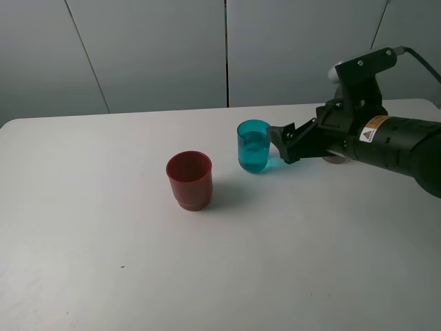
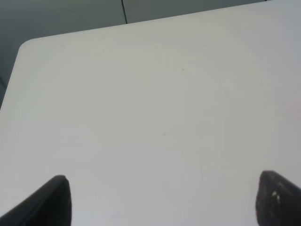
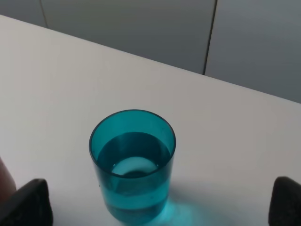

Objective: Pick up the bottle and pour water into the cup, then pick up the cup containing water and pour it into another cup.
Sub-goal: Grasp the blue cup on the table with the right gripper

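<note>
Grey wall panels back a white bench where the teal-blue cup stands upright near the middle, mouth up and long axis vertical, partly filled with clear water. To its left and nearer the camera the wider red cup also stands upright, apart from it; whether it holds anything cannot be told. The right hand reaches in from the right, fingers spread wide just beside the teal-blue cup, gripping nothing. The left hand hangs over the bench, fingers far apart.
</note>
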Controlling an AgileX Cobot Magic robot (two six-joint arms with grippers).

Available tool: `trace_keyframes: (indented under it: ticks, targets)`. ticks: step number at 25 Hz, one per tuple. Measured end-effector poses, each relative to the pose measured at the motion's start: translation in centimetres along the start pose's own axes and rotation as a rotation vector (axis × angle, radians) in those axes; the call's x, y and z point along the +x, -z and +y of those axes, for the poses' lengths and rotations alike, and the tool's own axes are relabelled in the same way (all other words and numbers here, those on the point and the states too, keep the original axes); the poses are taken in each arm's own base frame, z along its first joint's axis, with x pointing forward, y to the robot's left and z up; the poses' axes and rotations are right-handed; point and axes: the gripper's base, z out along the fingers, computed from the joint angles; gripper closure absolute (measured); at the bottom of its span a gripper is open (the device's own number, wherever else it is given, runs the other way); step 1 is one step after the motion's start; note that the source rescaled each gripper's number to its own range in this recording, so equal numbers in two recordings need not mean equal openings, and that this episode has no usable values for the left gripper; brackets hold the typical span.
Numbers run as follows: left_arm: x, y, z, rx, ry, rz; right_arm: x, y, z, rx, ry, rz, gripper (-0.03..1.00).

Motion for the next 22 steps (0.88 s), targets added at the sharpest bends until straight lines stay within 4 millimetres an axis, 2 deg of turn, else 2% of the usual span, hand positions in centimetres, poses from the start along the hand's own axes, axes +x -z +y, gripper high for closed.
trace_keyframes:
  ticks: [8,22]
  targets:
    - [0.0,0.0,0.0,0.0,0.0,0.0,4.1,-3.1,0.6,-0.052,0.028,0.036,-0.03]
    - [0.0,0.0,0.0,0.0,-0.002,0.0,7.3,-5.3,0.9,-0.073,0.014,-0.065,-0.03]
